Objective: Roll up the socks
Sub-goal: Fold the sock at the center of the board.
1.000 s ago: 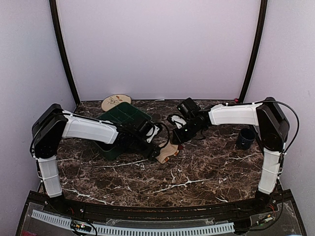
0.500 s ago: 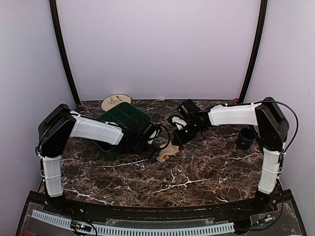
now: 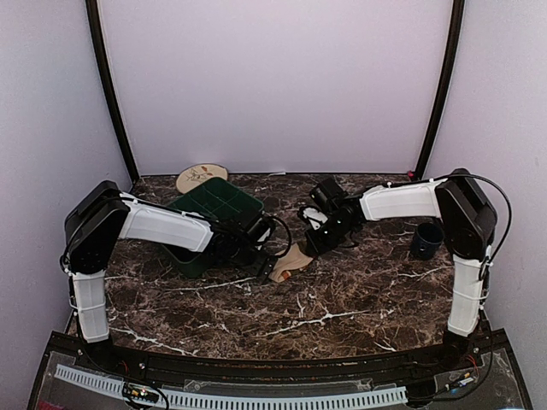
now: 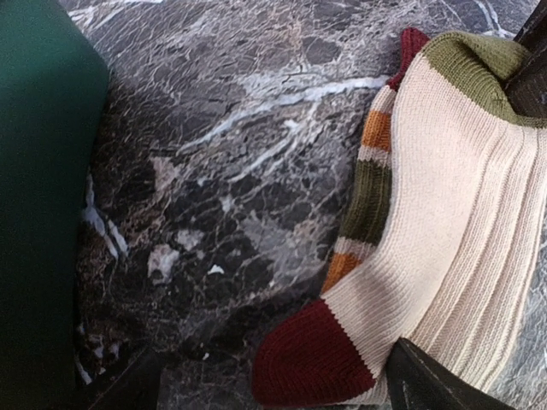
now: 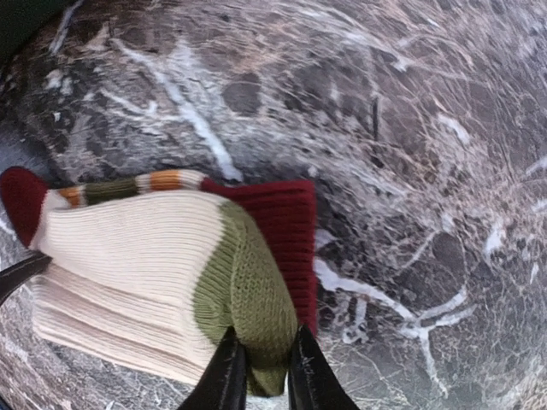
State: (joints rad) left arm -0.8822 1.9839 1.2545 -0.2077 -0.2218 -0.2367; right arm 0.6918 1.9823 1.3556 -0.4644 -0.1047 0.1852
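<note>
socks (image 3: 286,263) – a cream ribbed bundle with red toe, olive heel and orange-olive stripes, lying mid-table on the marble table (image 3: 342,299), just right of the green box (image 3: 214,209). only this tan fabric shows (no pink sock in any view).

right gripper (image 5: 261,376): fingers nearly together, nipped on the olive heel at the bundle's far end. left gripper (image 4: 273,367): fingers wide apart, low over the marble, one finger at the cream edge near the red toe, holding nothing.

change over the last second: from above the bundle looks much the same, and the left arm's elbow has shifted inward.

reading: the fabric is being tensioned or repositioned. no tight roll is visible yet, so the task looks early to midway.
</note>
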